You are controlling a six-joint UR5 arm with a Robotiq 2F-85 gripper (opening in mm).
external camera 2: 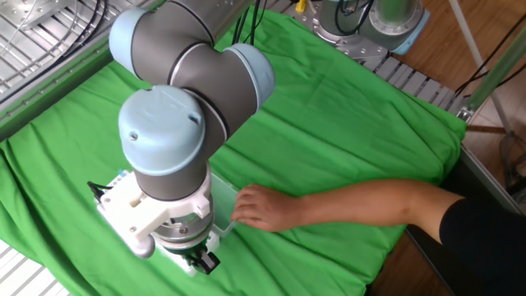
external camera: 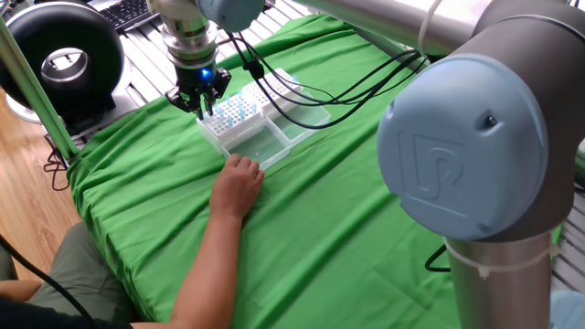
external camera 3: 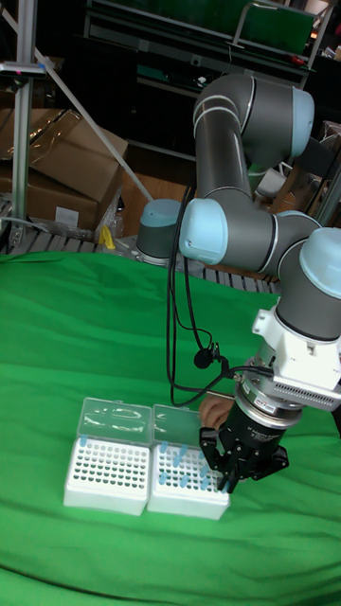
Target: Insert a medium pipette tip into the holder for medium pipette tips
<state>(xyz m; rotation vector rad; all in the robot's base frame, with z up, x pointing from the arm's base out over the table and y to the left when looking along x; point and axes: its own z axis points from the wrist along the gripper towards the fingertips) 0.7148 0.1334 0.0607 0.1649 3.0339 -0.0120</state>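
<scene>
Two white racks with open clear lids stand side by side on the green cloth. The holder for medium pipette tips [external camera: 264, 90] [external camera 3: 106, 470] is the block-like one with a dense grid of holes. The other rack [external camera: 229, 115] [external camera 3: 186, 479], next to it, carries several blue-topped tips. My gripper [external camera: 199, 107] [external camera 3: 230, 477] hangs point-down at the outer corner of that blue-tipped rack, on the side away from the holder. Its fingers are a little apart. A medium pipette tip between them is too small to make out. In the other fixed view the wrist hides both racks.
A person's hand [external camera: 237, 182] [external camera 2: 263, 205] rests on the cloth against the open clear lid [external camera: 261, 143], the forearm reaching in from the table's edge. Black cables [external camera: 302, 87] hang over the racks. A black round device [external camera: 64, 59] stands beyond the table.
</scene>
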